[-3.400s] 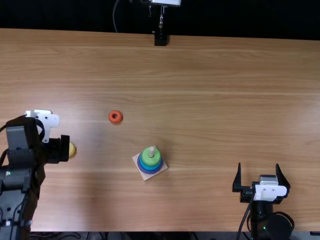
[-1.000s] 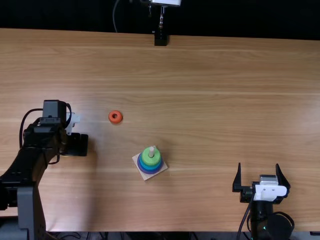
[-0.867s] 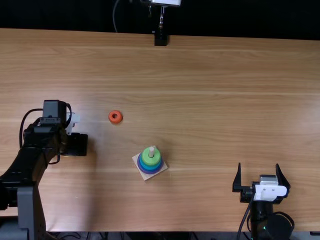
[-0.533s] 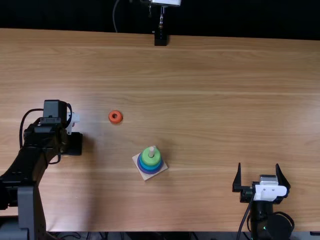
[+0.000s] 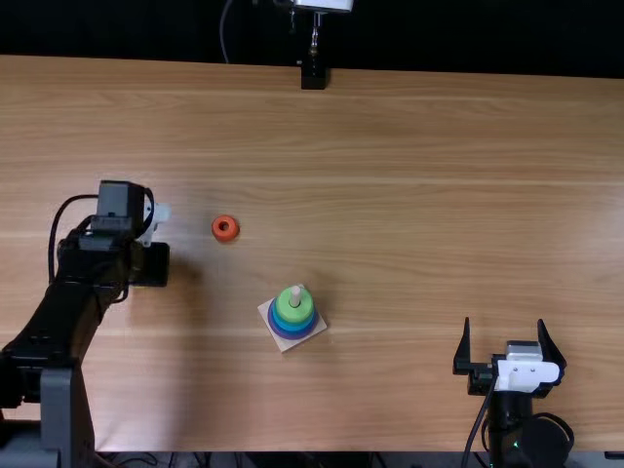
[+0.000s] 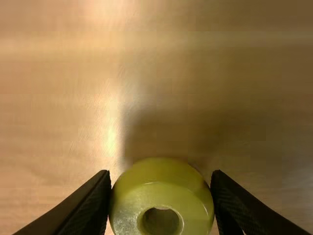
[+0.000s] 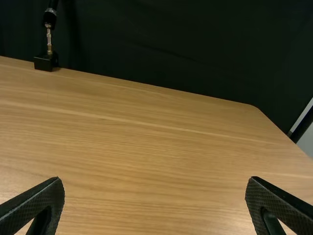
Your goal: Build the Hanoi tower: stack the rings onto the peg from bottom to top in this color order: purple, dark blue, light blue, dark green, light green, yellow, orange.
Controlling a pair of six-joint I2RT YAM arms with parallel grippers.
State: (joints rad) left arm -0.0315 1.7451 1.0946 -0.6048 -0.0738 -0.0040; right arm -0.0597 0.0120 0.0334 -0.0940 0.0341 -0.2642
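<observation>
Black-based stand (image 5: 313, 74) at far edge of table (image 5: 439, 175)

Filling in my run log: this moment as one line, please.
left gripper: jaws shut on yellow ring; right gripper: jaws open; light green ring: topmost on peg; orange ring: on table

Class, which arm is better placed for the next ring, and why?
Probably the left: its end effector grips the yellow ring, next above the light green ring; the right end effector is open, empty.
</observation>
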